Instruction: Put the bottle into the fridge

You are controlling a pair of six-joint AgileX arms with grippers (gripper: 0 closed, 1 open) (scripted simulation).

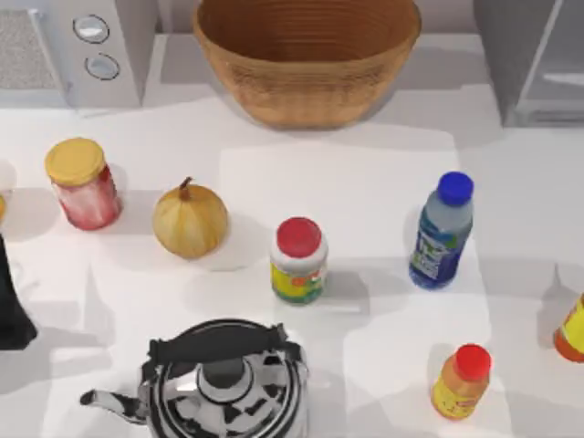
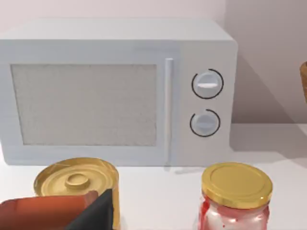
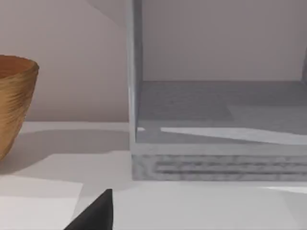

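The bottle [image 1: 441, 233], clear plastic with a blue cap and a blue-and-green label, stands upright on the right half of the table. The fridge [image 1: 534, 64] stands at the back right corner; its open grey inside [image 3: 220, 115] faces the right wrist view. A dark piece of my right gripper [image 3: 96, 213] shows low in that view, well short of the fridge. My left arm [image 1: 11, 306] sits at the table's left edge, far from the bottle. A dark part of the left gripper [image 2: 96, 213] shows in the left wrist view.
A wicker basket [image 1: 306, 55] stands at the back middle and a microwave [image 1: 78, 50] at the back left. On the table are a yellow-lidded jar [image 1: 82, 182], an onion [image 1: 189, 219], a red-lidded white jar [image 1: 298, 260], a kettle [image 1: 224, 383] and a small orange bottle [image 1: 461, 381].
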